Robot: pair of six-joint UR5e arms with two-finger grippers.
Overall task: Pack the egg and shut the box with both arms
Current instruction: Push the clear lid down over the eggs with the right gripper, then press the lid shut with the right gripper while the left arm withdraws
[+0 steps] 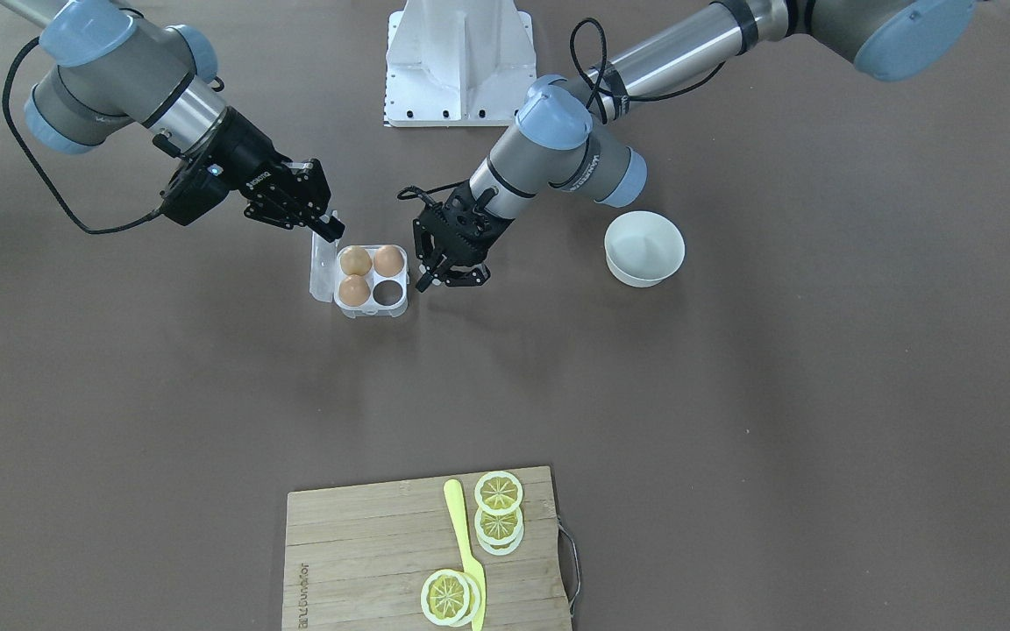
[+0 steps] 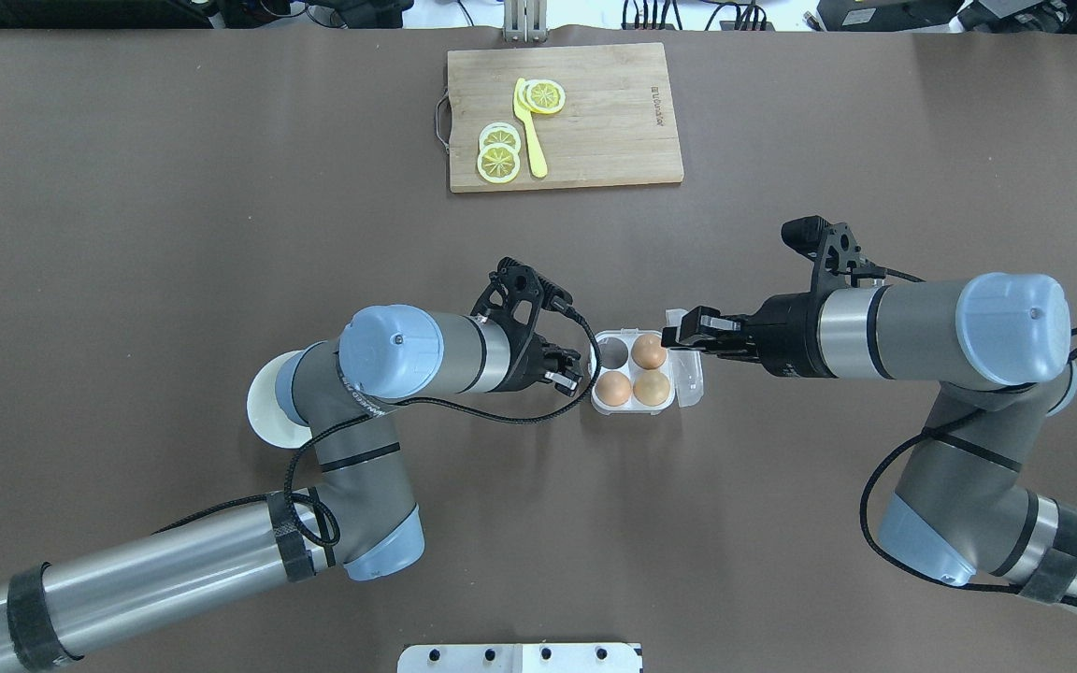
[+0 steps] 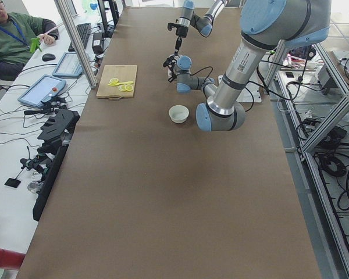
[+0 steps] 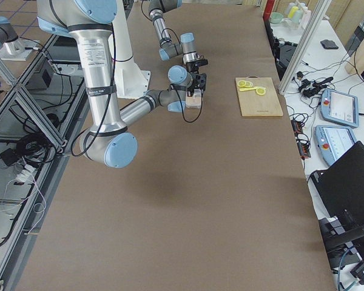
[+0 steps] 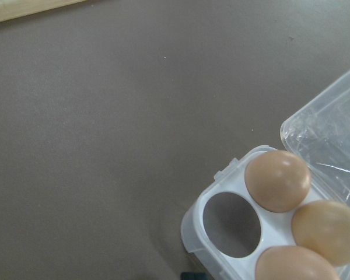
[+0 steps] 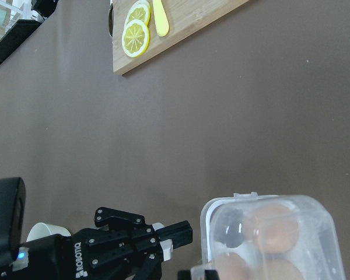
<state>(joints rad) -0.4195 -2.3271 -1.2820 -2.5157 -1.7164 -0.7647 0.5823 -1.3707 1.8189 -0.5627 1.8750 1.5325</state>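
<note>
The box [image 5: 270, 224] is glossy plastic, its clear lid [image 5: 332, 128] faintly scratched (the light catches it). The eggs [image 5: 277, 179] have smooth shells with a dull sheen. The table [image 1: 733, 394] cover looks matt, the cutting board [image 2: 613, 121] is grained wood, and the arms [image 2: 174, 551] are brushed metal.

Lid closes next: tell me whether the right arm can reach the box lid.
Probably yes: the right gripper is at the open lid, nothing between them, and the left gripper is across the box.
</note>
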